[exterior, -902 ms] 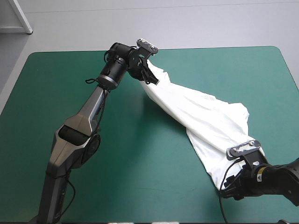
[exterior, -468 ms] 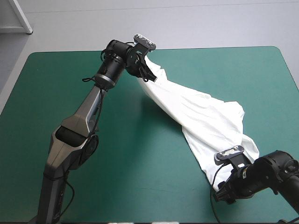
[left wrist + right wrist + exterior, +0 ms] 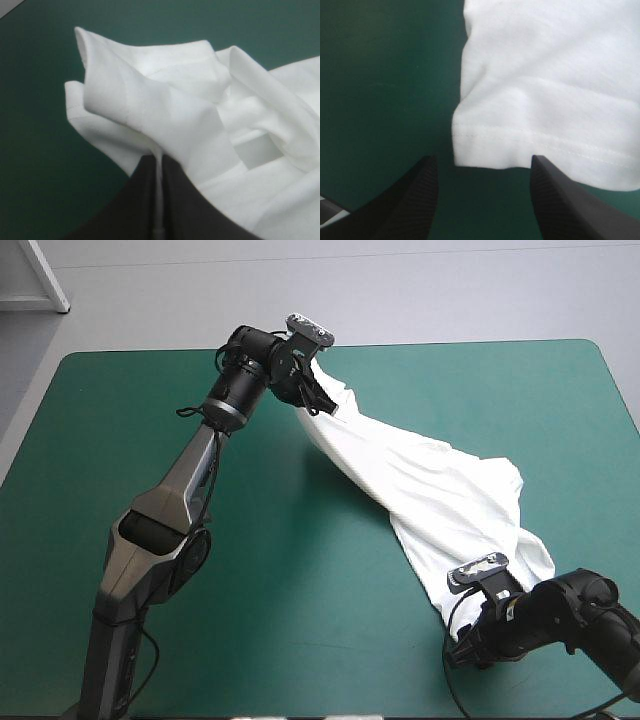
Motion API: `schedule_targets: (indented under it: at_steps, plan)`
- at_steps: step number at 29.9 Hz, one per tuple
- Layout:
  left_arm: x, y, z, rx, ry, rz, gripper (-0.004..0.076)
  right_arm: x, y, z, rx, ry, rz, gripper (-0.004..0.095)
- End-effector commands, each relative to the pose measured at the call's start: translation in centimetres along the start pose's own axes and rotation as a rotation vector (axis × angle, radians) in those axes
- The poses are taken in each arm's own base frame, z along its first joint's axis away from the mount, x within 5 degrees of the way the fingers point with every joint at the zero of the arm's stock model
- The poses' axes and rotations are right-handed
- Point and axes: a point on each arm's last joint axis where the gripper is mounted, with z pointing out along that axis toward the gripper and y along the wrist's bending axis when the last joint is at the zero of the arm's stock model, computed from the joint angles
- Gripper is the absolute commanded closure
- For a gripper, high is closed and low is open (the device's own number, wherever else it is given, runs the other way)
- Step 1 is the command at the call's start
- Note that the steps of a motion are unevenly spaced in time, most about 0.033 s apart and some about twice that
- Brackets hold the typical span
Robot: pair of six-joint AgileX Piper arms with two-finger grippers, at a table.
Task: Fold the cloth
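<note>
The white T-shirt (image 3: 430, 490) lies stretched in a long diagonal band from the far middle of the table to the near right. My left gripper (image 3: 322, 400) is shut on its far end, holding that end well off the cover; in the left wrist view bunched folds of T-shirt (image 3: 165, 110) rise from the closed fingers (image 3: 185, 205). My right gripper (image 3: 462, 638) stands open low at the near end. In the right wrist view the hemmed corner of the T-shirt (image 3: 490, 150) lies just ahead of the gap between the fingers (image 3: 410, 200), not gripped.
The teal-green cover (image 3: 120, 460) is bare to the left of the T-shirt and at the far right. The table's near edge is close behind the right gripper.
The right gripper has slid left and nearer along the T-shirt's near hem toward its corner. The left gripper rose slightly with the far end, then held still.
</note>
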Motion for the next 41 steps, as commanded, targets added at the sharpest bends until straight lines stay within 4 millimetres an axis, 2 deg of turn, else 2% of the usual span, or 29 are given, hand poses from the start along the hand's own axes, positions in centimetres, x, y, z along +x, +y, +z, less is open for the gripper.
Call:
schedule_targets:
  at_steps: [1, 3, 5, 8, 12, 14, 17, 21, 27, 28, 34, 37, 41]
  plan:
    - [-0.8, 0.2, -5.0, -0.005, -0.072, -0.015, 0.0705, -0.8, -0.1, 0.5, -0.001, -0.018, -0.012, 0.0395]
    - [-0.8, 0.2, -5.0, -0.005, -0.072, -0.015, 0.0705, -0.9, -0.2, 1.4, -0.002, 0.018, -0.009, 0.0407]
    - [-0.8, 0.2, -5.0, -0.005, -0.072, -0.015, 0.0705, -1.1, -0.3, 2.2, -0.008, 0.046, 0.000, 0.0465]
    - [-0.8, 0.2, -5.0, -0.005, -0.072, -0.015, 0.0705, -1.2, -0.3, 3.4, -0.035, 0.074, -0.008, 0.0620]
    - [-0.8, 0.2, -5.0, -0.005, -0.072, -0.015, 0.0705, -1.5, -0.1, 4.1, -0.065, 0.059, -0.003, 0.0922]
    - [-0.9, 0.2, -5.2, -0.006, -0.076, -0.015, 0.0705, -2.0, 0.0, 3.7, -0.066, 0.018, 0.000, 0.0923]
    - [-1.0, 0.2, -5.9, -0.010, -0.093, -0.018, 0.0705, -3.2, 0.2, 1.8, -0.054, -0.080, -0.002, 0.0924]
    - [-1.6, 0.5, -8.1, -0.026, -0.172, -0.025, 0.0705, -5.0, 0.2, -2.4, 0.022, -0.227, -0.027, 0.0924]
    - [-2.6, 1.1, -14.0, -0.069, -0.356, -0.032, 0.0705, -7.5, -0.2, -12.0, 0.231, -0.514, -0.035, 0.0925]
    - [-2.8, 1.2, -15.3, -0.077, -0.395, -0.038, 0.0705, -7.8, -0.2, -14.2, 0.274, -0.581, -0.034, 0.0925]
    - [-2.2, 2.3, -24.1, -0.208, -0.612, -0.071, 0.0705, -8.5, 0.4, -23.7, 0.387, -0.854, -0.050, 0.0925]
    - [-1.0, 3.1, -28.9, -0.328, -0.693, -0.075, 0.0705, -7.8, 0.8, -28.1, 0.434, -0.994, -0.052, 0.0925]
    - [1.3, 4.1, -34.4, -0.496, -0.757, -0.087, 0.0705, -6.7, 1.2, -32.6, 0.489, -1.162, -0.072, 0.0925]
